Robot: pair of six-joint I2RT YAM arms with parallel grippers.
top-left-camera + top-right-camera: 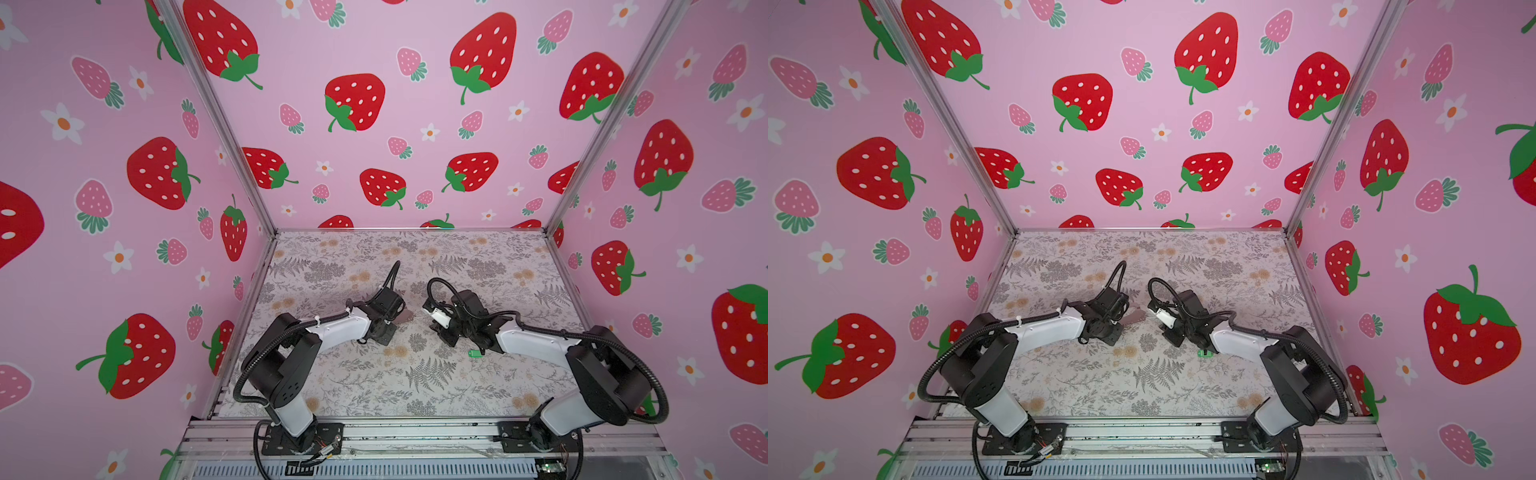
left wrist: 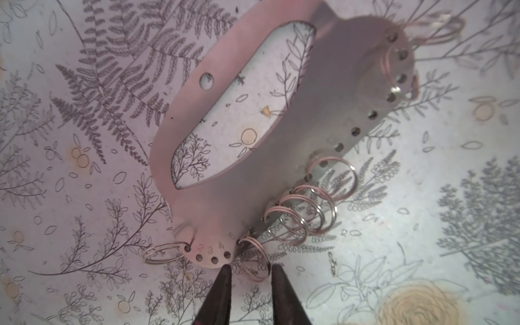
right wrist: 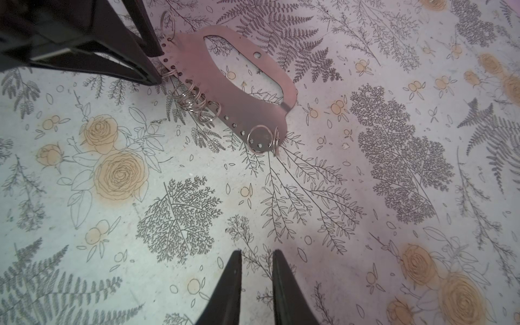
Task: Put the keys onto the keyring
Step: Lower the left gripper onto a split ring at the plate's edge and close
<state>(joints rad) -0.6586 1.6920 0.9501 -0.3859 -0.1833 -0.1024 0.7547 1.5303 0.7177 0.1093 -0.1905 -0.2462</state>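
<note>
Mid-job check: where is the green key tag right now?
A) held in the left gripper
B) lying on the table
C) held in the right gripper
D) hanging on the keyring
B: in both top views the green key tag lies loose on the table, and the right gripper has nothing between its jaws.

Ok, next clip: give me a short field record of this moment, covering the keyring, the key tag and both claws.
keyring: flat on the table, split rings along one edge
green key tag: loose on the table by the right forearm, apart from the keyring
left claw: jaws apart, straddling an end ring
right claw: jaws apart, empty, over bare table
task status: tag not yet on any ring
</note>
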